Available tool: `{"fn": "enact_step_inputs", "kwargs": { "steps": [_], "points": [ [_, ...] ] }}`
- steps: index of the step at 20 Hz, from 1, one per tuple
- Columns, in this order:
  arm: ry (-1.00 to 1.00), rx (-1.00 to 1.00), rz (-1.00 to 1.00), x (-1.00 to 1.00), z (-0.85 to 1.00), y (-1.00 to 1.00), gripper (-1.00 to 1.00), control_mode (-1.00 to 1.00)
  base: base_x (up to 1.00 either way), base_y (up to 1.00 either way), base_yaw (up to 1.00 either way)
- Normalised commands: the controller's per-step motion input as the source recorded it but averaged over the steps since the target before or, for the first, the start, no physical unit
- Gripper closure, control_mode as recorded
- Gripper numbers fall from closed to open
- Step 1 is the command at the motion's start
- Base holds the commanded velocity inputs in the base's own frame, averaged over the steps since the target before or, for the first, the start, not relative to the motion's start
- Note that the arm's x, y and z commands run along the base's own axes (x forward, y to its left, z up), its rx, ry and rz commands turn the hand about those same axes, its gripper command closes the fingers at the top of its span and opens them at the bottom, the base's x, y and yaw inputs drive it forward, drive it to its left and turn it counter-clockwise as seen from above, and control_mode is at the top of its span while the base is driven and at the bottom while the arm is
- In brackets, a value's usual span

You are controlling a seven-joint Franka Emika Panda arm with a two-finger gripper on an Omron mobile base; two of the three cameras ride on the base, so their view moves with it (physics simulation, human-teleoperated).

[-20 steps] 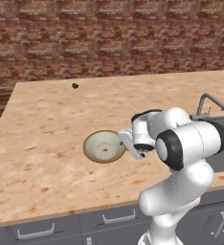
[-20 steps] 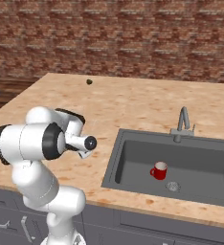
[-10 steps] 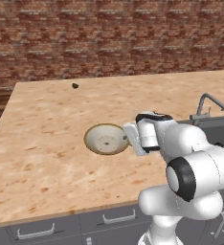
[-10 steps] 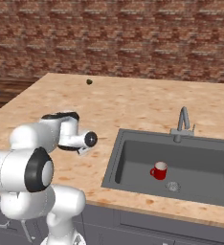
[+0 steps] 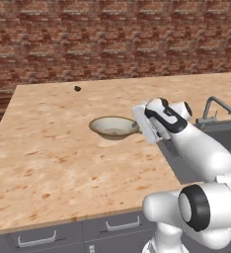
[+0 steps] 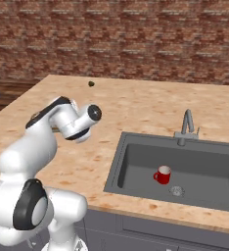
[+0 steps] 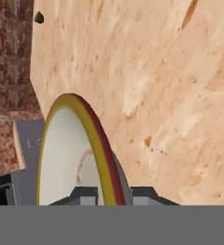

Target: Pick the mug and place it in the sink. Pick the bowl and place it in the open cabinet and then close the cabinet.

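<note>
One bowl point(image 5: 113, 127) raised off surface point(image 5: 48, 148), rim pinched between narrow fingers point(image 7: 97, 194) at its sink-side edge, seen edge-on in hand view. Mug point(image 6: 162, 174) already in sink point(image 6: 136, 162). Cabinet placement judged next.

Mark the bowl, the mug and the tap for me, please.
bowl point(image 5: 113, 127), left base view: cream inside, near its middle.
mug point(image 6: 163, 175), right base view: red side wall, in the sink.
tap point(image 6: 186, 120), right base view: upright neck behind the basin.
</note>
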Motion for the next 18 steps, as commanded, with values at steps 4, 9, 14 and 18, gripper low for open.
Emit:
{"fn": "enact_step_inputs", "kwargs": {
  "steps": [4,9,14,18],
  "points": [
    [0.00,-0.04,0.00,-0.06,0.67,-0.13,1.00,-1.00,0.00,0.00,0.00],
    [-0.03,-0.11,-0.02,-0.03,0.35,-0.01,1.00,-1.00,0.00,0.00,0.00],
    [-0.01,-0.07,-0.17,-0.11,0.15,0.00,1.00,-1.00,0.00,0.00,0.00],
    [-0.02,-0.04,-0.29,-0.15,0.11,0.00,1.00,-1.00,0.00,0.00,0.00]
  ]
}}
